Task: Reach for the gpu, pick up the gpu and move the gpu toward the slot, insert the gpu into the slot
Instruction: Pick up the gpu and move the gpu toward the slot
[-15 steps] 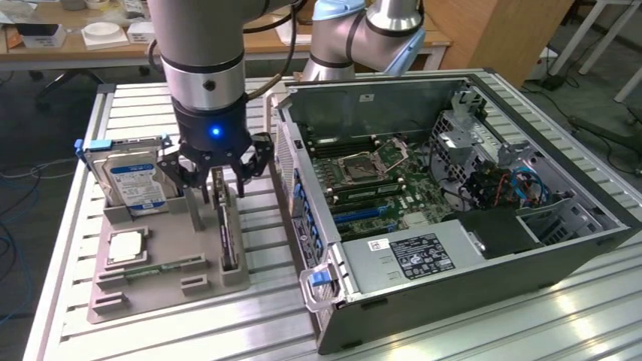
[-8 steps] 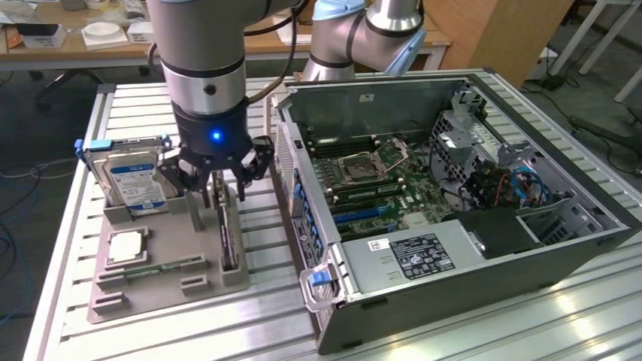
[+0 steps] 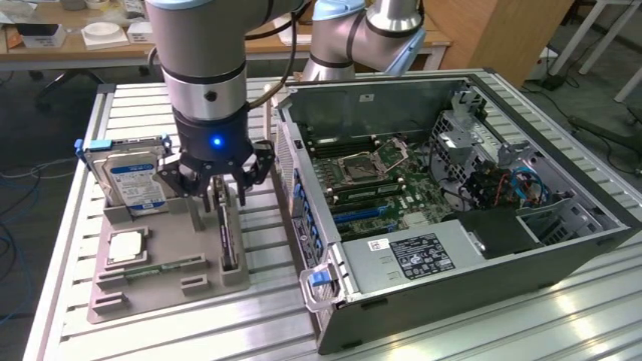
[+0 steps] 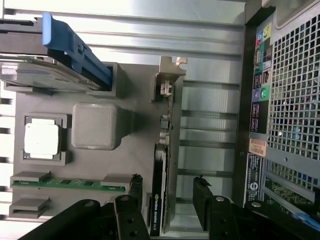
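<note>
**Exterior view.** I see the arm reaching straight down over the grey holder (image 3: 150, 295), which sits on the slatted metal table (image 3: 180, 338) toward the exterior view's left. The gripper (image 3: 222, 197) hangs with its fingers spread wide, just above the gpu (image 3: 228, 244). The card stands on edge in a groove of the holder. The same holder carries a hard drive (image 3: 135, 180) upright at its far end, a small silver chip (image 3: 125, 246) and a memory stick (image 3: 165, 267). To the exterior view's right lies the open computer case (image 3: 471, 293) with its green motherboard (image 3: 401, 192) exposed. The slot (image 3: 354, 216) is, as far as I can make out, one of the blue strips near the case's rear wall, well apart from the card.

**Wrist view.** The gpu (image 4: 162, 160) appears edge-on, with its pale bracket (image 4: 169, 75) at the far end. The gripper (image 4: 167, 192) straddles the card. One of the fingers (image 4: 135, 192) stands on each side, with a gap between each and the card, so nothing is gripped. Nearby are the chip (image 4: 42, 138), the memory stick (image 4: 67, 183), the hard drive's blue rail (image 4: 75, 50) and the perforated back of the case (image 4: 295, 100).
</note>
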`<state>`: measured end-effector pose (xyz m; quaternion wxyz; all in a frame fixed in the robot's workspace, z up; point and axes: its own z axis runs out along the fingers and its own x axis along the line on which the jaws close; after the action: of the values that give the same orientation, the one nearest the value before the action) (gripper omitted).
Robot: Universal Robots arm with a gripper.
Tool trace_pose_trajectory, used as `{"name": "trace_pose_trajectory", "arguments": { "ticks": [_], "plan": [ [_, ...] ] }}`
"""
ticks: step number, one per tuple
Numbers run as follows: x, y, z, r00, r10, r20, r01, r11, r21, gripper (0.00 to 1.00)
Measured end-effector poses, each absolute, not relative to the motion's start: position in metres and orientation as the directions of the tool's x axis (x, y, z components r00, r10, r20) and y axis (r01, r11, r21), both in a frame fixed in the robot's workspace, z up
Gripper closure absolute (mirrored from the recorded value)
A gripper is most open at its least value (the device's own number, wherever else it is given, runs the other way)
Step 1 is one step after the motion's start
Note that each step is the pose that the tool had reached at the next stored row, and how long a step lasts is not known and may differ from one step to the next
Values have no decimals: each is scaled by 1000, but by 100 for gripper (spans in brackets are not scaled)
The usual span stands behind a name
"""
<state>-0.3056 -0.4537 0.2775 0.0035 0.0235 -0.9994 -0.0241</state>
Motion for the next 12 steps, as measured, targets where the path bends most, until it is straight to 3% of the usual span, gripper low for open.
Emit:
{"name": "trace_pose_trajectory", "arguments": {
  "ticks": [12],
  "plan": [
    [-306,-456,269,-999,-47,6,-47,998,48,47]
  ]
}}
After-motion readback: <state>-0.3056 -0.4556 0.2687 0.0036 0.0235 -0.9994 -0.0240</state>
